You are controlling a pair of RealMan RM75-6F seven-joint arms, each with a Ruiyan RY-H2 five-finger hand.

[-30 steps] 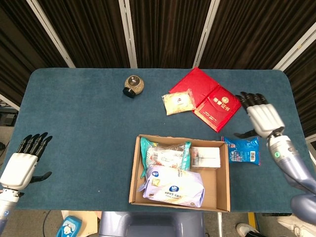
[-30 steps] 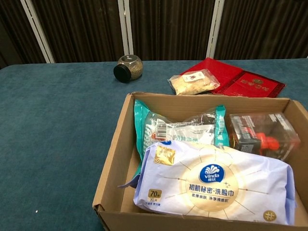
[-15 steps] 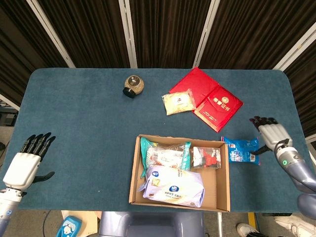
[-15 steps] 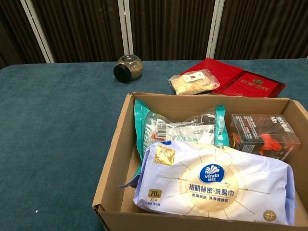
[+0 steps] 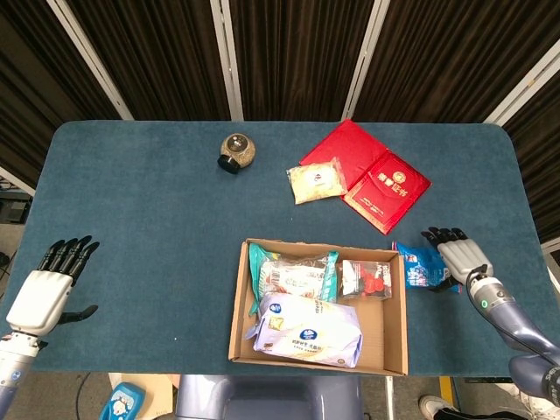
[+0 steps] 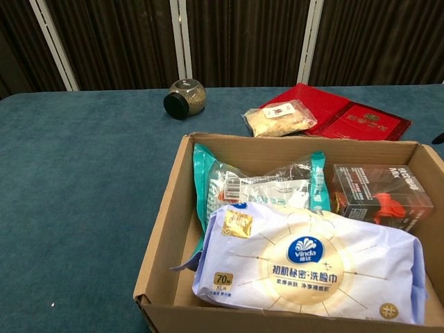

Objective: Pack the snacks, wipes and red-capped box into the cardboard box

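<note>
Cardboard box [image 5: 395,337] near the tabletop [image 5: 131,227] front edge, within both arms' reach. Wipes pack [image 5: 308,329] flat across its front half, snack bag [image 5: 293,273] and red-capped box [image 5: 366,279] tucked behind. Blue snack packet [image 5: 420,265] outside the right wall, presumably last. Right hand [image 5: 457,261] spread over its edge, gripping nothing. Left hand [image 5: 45,293] open, idle.
</note>
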